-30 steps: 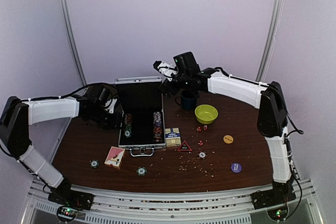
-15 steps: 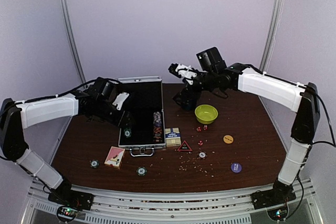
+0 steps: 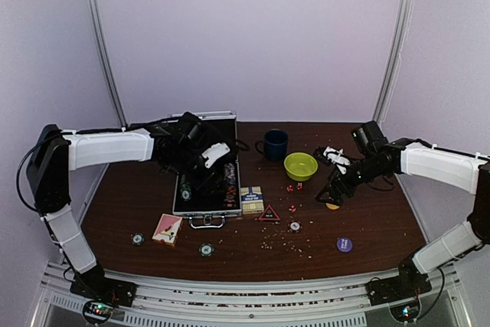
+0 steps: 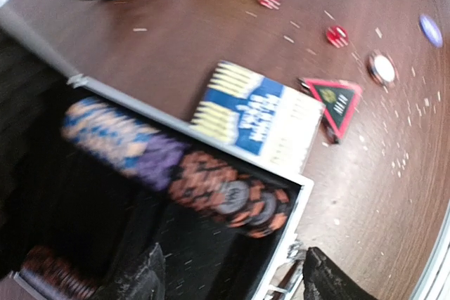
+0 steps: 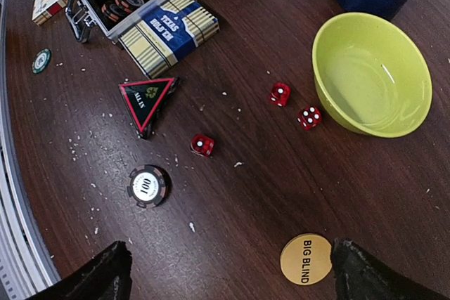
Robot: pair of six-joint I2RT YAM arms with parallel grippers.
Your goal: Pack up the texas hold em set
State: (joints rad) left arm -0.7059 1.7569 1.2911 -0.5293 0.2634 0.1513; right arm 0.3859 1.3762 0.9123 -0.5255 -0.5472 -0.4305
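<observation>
My left claw wide over the open case, holding nothing, my right claw wide above the yellow disc, I read BIG BLIND only from right wrist.

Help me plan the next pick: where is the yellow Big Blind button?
The Big Blind button lies flat on the table's right half; in the right wrist view it sits below the yellow-green bowl, right of the 100 chip.

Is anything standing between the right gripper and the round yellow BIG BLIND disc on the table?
Nothing visible does. The open right gripper hangs above the round yellow BIG BLIND disc, with only bare dark brown table around it.
</observation>
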